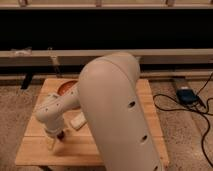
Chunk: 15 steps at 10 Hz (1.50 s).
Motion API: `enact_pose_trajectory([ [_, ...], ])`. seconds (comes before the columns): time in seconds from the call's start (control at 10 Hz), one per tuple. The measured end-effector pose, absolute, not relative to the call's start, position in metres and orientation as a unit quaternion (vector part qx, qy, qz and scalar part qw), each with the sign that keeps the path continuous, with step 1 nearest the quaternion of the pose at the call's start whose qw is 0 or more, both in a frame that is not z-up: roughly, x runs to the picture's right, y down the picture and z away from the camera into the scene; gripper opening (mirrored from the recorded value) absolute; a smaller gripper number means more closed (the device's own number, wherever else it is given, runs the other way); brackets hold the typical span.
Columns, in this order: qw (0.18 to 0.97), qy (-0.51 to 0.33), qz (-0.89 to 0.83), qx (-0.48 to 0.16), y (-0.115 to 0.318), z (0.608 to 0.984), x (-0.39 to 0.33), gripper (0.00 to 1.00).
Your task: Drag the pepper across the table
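Note:
The light-wood table (115,150) fills the lower middle of the camera view. My big white arm (115,115) reaches over it from the foreground and hides much of the top. My gripper (51,143) points down at the table's front left part, close to the surface. A small dark red bit of the pepper (61,134) shows right beside the gripper, just under the wrist; the rest of it is hidden.
An orange bowl (65,86) sits at the table's back left, partly behind the arm. A pale sponge-like block (78,120) lies near the middle. A blue box (186,95) and black cables (172,107) lie on the floor to the right.

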<state>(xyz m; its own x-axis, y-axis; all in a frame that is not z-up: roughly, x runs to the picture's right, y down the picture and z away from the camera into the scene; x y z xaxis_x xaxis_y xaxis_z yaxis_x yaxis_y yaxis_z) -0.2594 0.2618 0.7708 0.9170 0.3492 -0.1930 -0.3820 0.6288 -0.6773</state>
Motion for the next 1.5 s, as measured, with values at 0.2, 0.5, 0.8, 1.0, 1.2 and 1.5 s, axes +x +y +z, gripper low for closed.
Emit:
enact_pose_trajectory([
  [0.2,0.903,0.025,0.196,-0.381,0.269,0.773,-0.261,0.59],
  [0.5,0.905,0.031,0.192,-0.378,0.273,0.781,-0.254,0.29],
  [0.8,0.905,0.032,0.197,-0.376,0.271,0.786,-0.245,0.02],
  [1.0,0.905,0.029,0.199,-0.375,0.268,0.787,-0.242,0.0],
  [1.2,0.906,0.026,0.2,-0.373,0.265,0.788,-0.238,0.0],
  [1.5,0.908,0.028,0.192,-0.37,0.262,0.79,-0.221,0.0],
])
